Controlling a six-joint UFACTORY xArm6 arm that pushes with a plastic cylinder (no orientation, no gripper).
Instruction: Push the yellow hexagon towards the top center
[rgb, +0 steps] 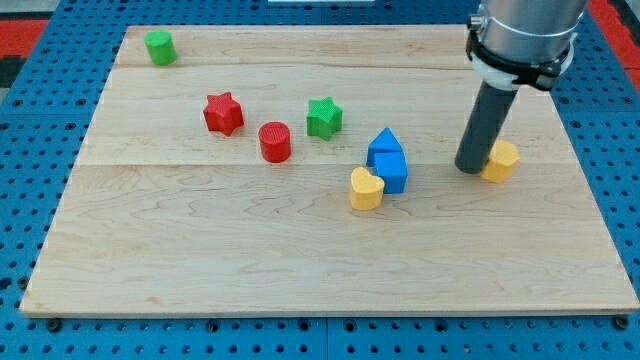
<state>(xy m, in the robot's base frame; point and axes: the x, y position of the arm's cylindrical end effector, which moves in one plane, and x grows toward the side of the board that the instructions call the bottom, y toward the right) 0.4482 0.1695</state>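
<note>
The yellow hexagon (501, 160) lies on the wooden board (200, 260) at the view's right, about mid-height. My tip (470, 169) rests right against the hexagon's left side, and the dark rod hides part of it. The rod rises to the arm's grey body at the view's top right.
A yellow heart (366, 188) touches a blue cube (391, 172), with a blue triangle-topped block (384, 145) just behind it, left of my tip. A green star (323, 117), a red cylinder (275, 142) and a red star (223, 113) lie further left. A green cylinder (159, 47) sits at the top left.
</note>
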